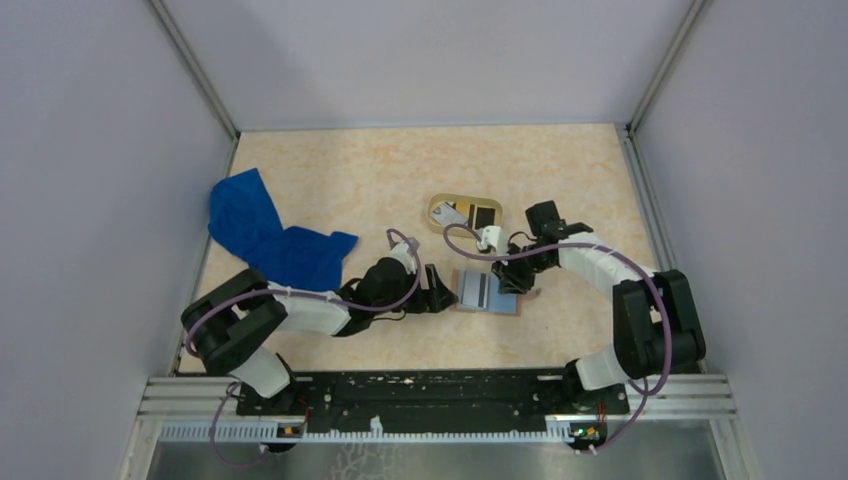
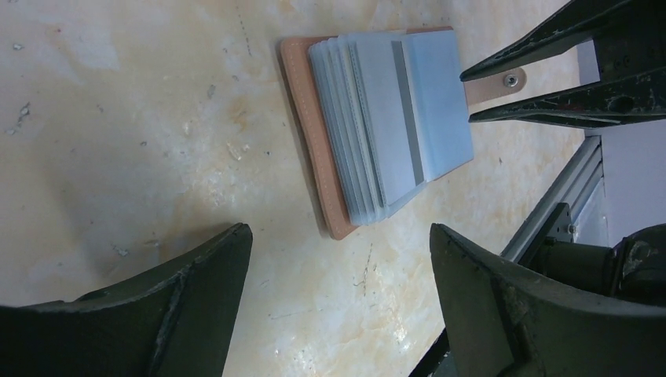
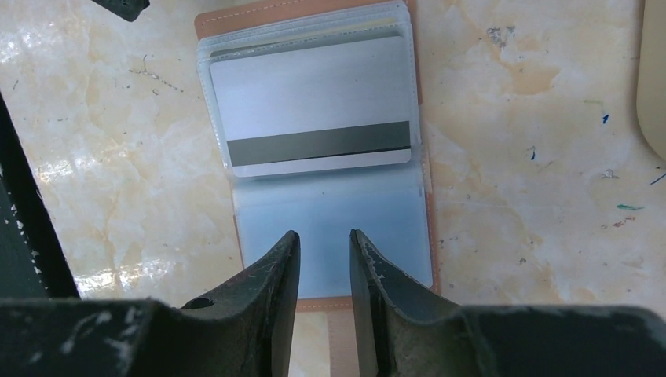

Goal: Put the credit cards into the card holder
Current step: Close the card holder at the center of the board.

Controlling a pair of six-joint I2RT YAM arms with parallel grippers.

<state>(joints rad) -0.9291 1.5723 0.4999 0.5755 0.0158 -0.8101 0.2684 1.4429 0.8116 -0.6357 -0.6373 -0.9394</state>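
Observation:
The card holder lies open on the table between my two grippers, salmon cover down and grey-blue inner face up. A light grey card with a dark stripe lies in its clear sleeves and also shows in the left wrist view. A black card lies in the oval tan tray. My left gripper is wide open and empty just left of the holder. My right gripper is over the holder's right half, jaws a narrow gap apart, straddling the strap tab without clamping it.
The oval tan tray stands just behind the holder, with a pale object beside the black card; its rim shows in the right wrist view. A blue cloth lies at the left. Grey walls enclose the table.

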